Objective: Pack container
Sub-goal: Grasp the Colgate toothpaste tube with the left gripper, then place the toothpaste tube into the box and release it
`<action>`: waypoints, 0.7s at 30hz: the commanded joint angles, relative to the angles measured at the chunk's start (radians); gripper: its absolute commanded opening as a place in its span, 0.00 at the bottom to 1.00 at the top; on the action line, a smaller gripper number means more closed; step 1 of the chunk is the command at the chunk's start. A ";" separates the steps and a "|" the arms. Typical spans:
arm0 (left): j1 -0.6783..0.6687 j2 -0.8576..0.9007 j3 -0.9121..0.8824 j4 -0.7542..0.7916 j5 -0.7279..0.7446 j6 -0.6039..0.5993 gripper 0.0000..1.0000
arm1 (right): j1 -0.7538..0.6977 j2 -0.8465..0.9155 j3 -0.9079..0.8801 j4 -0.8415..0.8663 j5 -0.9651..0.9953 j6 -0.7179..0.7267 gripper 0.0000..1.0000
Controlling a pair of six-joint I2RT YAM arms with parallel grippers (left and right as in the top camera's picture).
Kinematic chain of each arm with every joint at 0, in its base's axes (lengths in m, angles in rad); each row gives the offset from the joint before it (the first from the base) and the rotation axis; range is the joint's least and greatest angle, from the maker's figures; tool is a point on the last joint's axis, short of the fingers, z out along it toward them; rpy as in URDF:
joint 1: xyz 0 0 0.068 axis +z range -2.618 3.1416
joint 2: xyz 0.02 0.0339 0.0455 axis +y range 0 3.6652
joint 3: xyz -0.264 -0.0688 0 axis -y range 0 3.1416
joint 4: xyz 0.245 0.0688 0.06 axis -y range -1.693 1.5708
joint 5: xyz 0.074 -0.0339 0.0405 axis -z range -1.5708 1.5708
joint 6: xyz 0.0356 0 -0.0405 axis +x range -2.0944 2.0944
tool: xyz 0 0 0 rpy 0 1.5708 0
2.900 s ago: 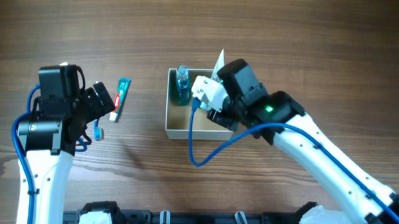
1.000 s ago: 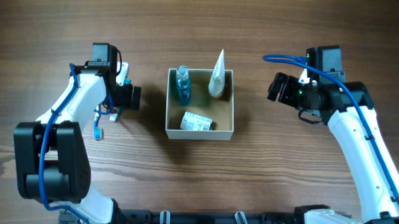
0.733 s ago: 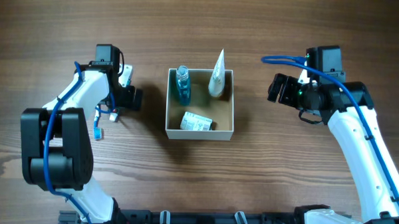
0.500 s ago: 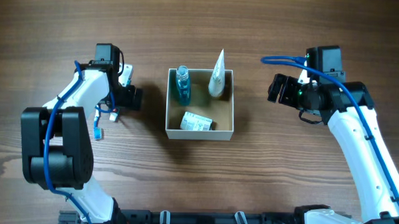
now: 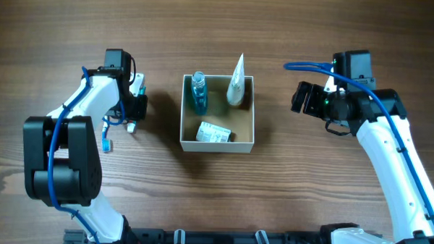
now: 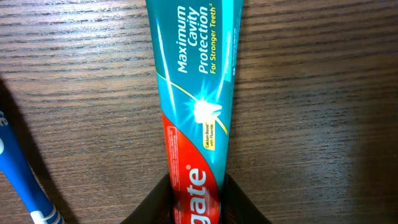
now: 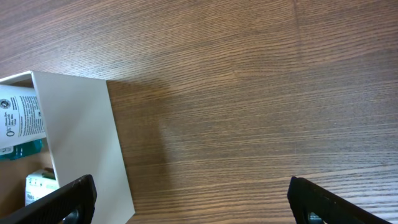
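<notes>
Overhead I see the container, white-walled and tan inside, between both arms; my left wrist view shows the left gripper, left of the container, clamped on a toothpaste tube reading "Maximum Cavity Protection For Stronger Teeth"; my right wrist view shows the right gripper spread wide and empty beside the container's white wall.

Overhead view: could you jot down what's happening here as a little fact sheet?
container: open box on the table
inside it: blue bottle, white tube, small packet
left gripper: closed on toothpaste tube, left of the container
beside it: blue toothbrush
right gripper: open, empty, right of the container
</notes>
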 commanded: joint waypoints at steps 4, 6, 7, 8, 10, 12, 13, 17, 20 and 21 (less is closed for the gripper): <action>0.000 0.032 -0.003 0.001 -0.006 -0.002 0.19 | -0.002 0.008 -0.006 -0.001 -0.005 -0.012 1.00; 0.000 0.032 -0.002 0.012 -0.007 -0.002 0.20 | -0.002 0.008 -0.006 -0.001 -0.005 -0.013 1.00; 0.000 0.028 0.003 0.011 -0.007 -0.002 0.19 | -0.002 0.008 -0.006 -0.002 -0.005 -0.013 1.00; 0.000 0.024 0.011 0.005 -0.007 -0.003 0.20 | -0.002 0.008 -0.006 -0.003 -0.005 -0.013 1.00; -0.003 0.002 0.044 -0.017 -0.006 -0.031 0.20 | -0.002 0.008 -0.006 -0.006 -0.005 -0.012 1.00; -0.013 -0.028 0.087 -0.048 -0.006 -0.045 0.19 | -0.002 0.008 -0.005 -0.005 -0.005 -0.008 1.00; -0.023 -0.053 0.118 -0.074 -0.006 -0.045 0.18 | -0.002 0.008 -0.005 -0.003 -0.005 0.006 1.00; -0.071 -0.159 0.214 -0.168 -0.007 -0.043 0.06 | -0.052 0.008 -0.005 0.001 -0.026 0.143 1.00; -0.128 -0.282 0.242 -0.190 -0.007 -0.011 0.04 | -0.169 0.008 -0.005 0.015 -0.143 0.173 1.00; -0.151 -0.328 0.242 -0.189 -0.006 0.011 0.04 | -0.198 0.008 -0.005 0.016 -0.170 0.169 1.00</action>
